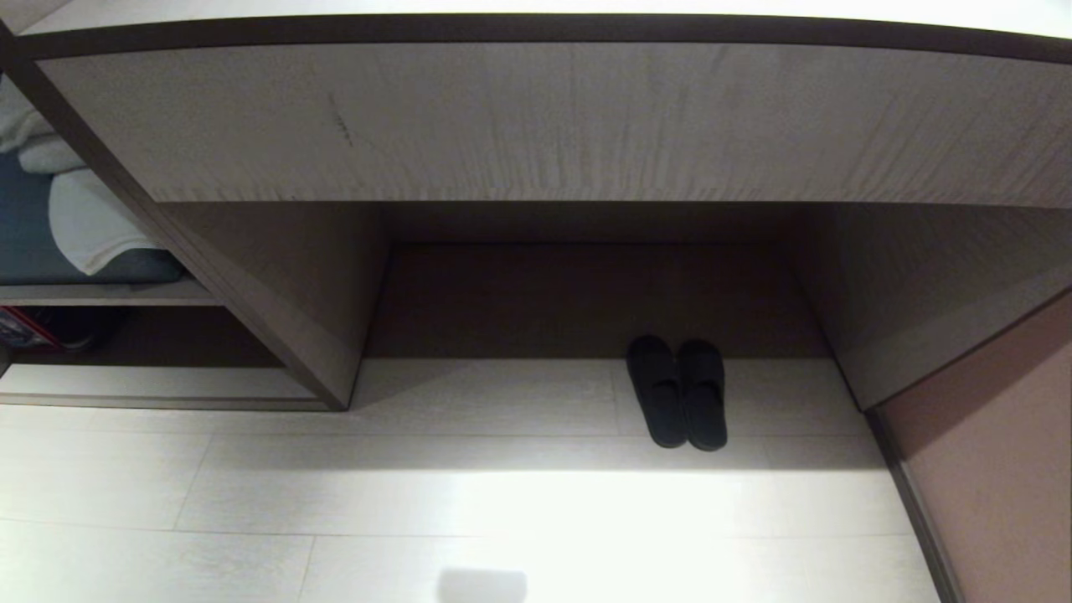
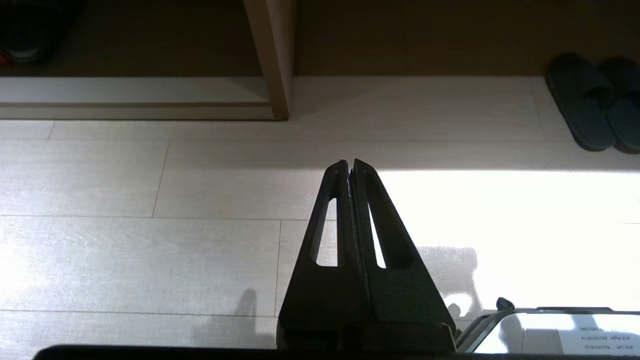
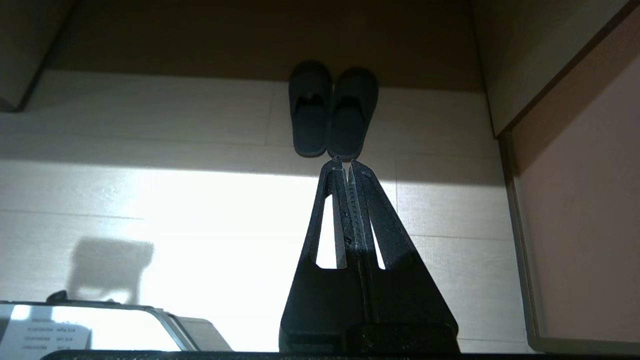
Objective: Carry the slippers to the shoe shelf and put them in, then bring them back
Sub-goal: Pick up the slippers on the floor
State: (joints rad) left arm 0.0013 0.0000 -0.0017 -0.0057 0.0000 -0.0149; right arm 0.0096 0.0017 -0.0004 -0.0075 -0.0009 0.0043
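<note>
The slippers (image 1: 678, 394), a dark matching pair, lie side by side on the pale floor at the mouth of the desk recess, toes toward the dark back panel. They also show in the right wrist view, slippers (image 3: 332, 107), straight beyond my right gripper (image 3: 344, 162), which is shut, empty and apart from them. My left gripper (image 2: 349, 162) is shut and empty over bare floor, with the slippers (image 2: 595, 100) far off to its side. The shoe shelf (image 1: 159, 383) is low at the left; its base board (image 2: 130, 92) and upright divider (image 2: 272, 55) show. Neither arm is in the head view.
The desk's pale front panel (image 1: 536, 117) overhangs the recess. A pinkish-brown wall (image 1: 988, 452) closes the right side. Folded cloth (image 1: 84, 218) lies on an upper shelf at the left. A dark shoe (image 2: 25, 35) sits inside the shoe shelf. The robot's base corner (image 3: 75, 325) is near.
</note>
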